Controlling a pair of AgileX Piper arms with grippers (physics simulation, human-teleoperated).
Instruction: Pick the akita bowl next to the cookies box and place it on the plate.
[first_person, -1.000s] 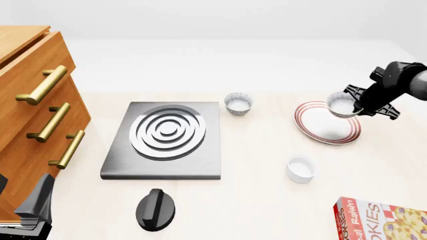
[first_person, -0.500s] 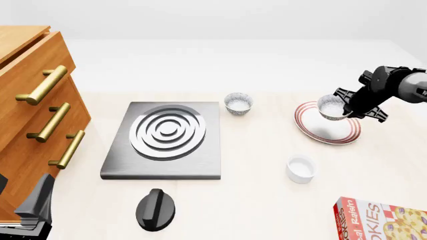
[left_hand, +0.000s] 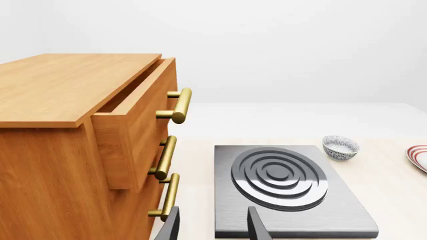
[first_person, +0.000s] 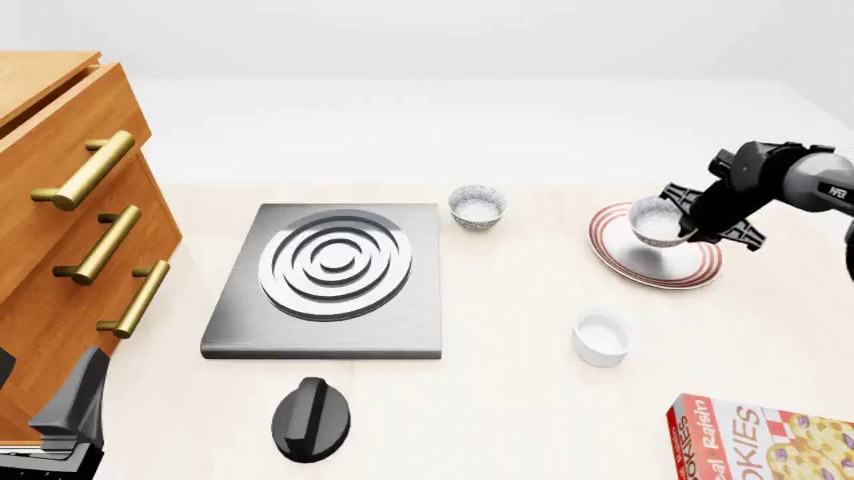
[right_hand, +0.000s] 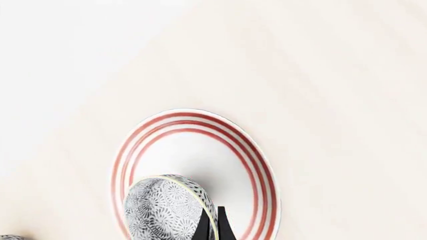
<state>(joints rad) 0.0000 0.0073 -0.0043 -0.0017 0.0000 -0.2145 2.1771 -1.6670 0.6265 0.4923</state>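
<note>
**Bowl comes down over the plate**

Pale tabletop runs from a wooden drawer unit (first_person: 67, 200) on the left to the plate (first_person: 627, 262) on the right, with a stove burner (first_person: 334, 262) and its knob (first_person: 311, 418) between, a white cup (first_person: 601, 338) nearer the camera, and the cookies box (first_person: 767, 440) at the near right corner.

The right gripper (first_person: 683, 222) is clamped on the rim of the akita bowl (first_person: 657, 220), its fingers pinching one wall; the right wrist view shows the two dark fingertips pressed together on the rim, with the bowl's patterned inside facing the camera and the plate's red rings directly beyond it. Over the last second the arm has carried the bowl leftward and lower, from the plate's far right edge to a spot above its middle. The bowl now sits low over the white centre, but whether it touches the plate cannot be told.

The second bowl (first_person: 475, 207) stands untouched just beyond the burner's far right corner. The left gripper (left_hand: 212, 227) hangs parked near the drawers, fingers apart, holding nothing.

Judging from this, transport is nearly done: what seems left is a short descent and a release, keeping the bowl level so it does not tip off its rim-side grip.
</note>
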